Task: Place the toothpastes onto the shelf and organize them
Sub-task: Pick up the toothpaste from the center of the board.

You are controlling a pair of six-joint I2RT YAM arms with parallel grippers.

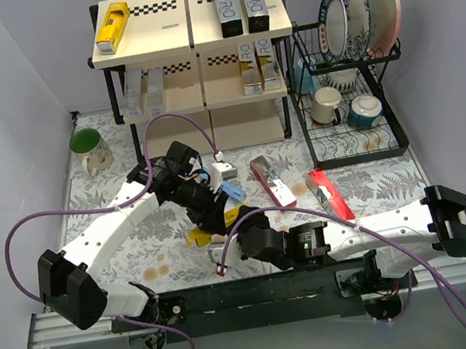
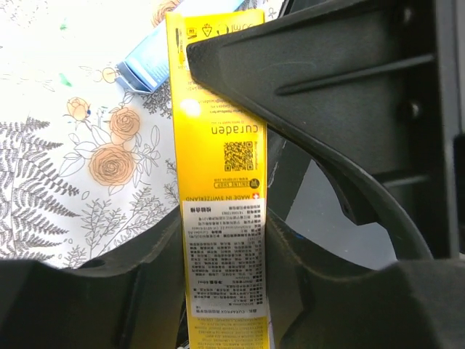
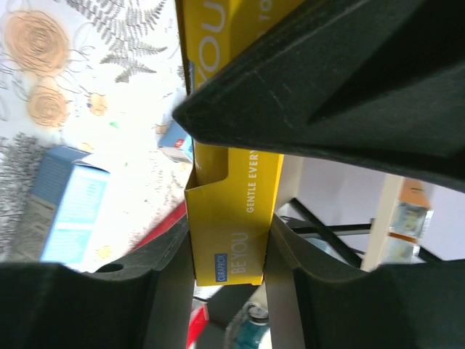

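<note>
One yellow toothpaste carton (image 1: 231,217) is held low over the table's near middle by both grippers at once. My left gripper (image 1: 215,210) is loosening on it; its printed label (image 2: 221,218) fills the space between the left gripper (image 2: 224,291) jaws. My right gripper (image 1: 244,236) is shut on its other end (image 3: 232,218), pinched at the right gripper (image 3: 229,269). On the table lie a blue carton (image 1: 234,191), a red-grey carton (image 1: 272,180) and a red carton (image 1: 330,193). The shelf (image 1: 186,37) at the back holds a yellow carton (image 1: 112,27) and several dark, silver and gold ones.
A black wire dish rack (image 1: 356,147) with plates and cups stands right of the shelf. A green mug (image 1: 89,149) sits at the far left. A white-silver wrist camera sits just beyond the left gripper. Purple cables loop over both arms.
</note>
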